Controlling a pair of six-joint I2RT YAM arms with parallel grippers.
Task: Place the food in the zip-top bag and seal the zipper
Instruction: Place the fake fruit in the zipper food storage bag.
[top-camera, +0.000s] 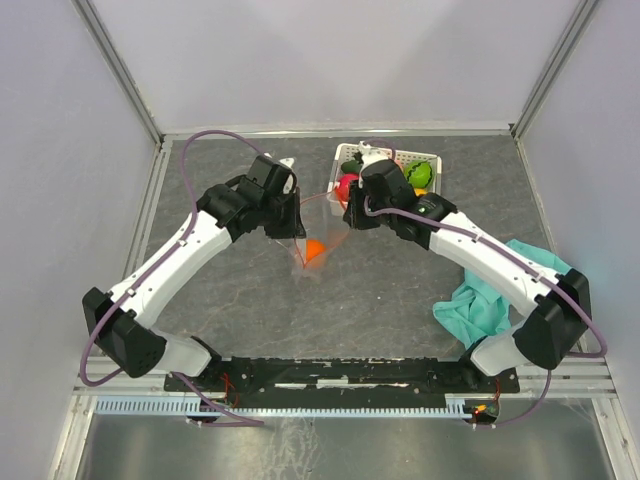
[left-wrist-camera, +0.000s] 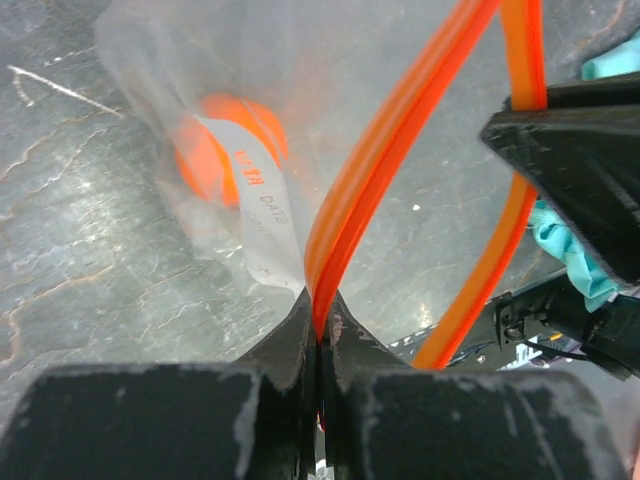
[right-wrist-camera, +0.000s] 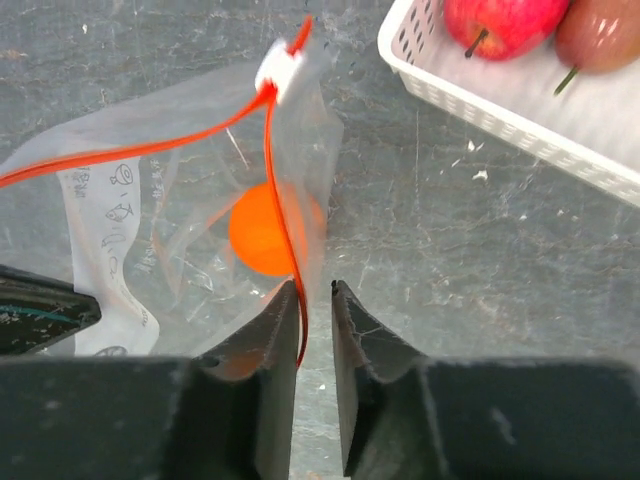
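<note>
The left fingers (left-wrist-camera: 270, 380) pinch the zipper (left-wrist-camera: 365, 170), holding the zip-top bag (right-wrist-camera: 150, 200) mouth open above the worktop (right-wrist-camera: 430, 250). One orange (right-wrist-camera: 260, 230) sits inside. The right fingers (right-wrist-camera: 370, 360), slightly spread, straddle the opposite lip, seemingly to widen it.

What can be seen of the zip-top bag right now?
The zip-top bag is clear, crinkly plastic with a white printed label strip. A red zipper runs along its mouth and ends in a white slider. The mouth gapes open, unsealed. One orange fruit sits inside. The bag hangs above the grey table, beside the white basket. The left claw is shut on the zipper; the right claw stands narrowly open around another stretch of it.
</note>
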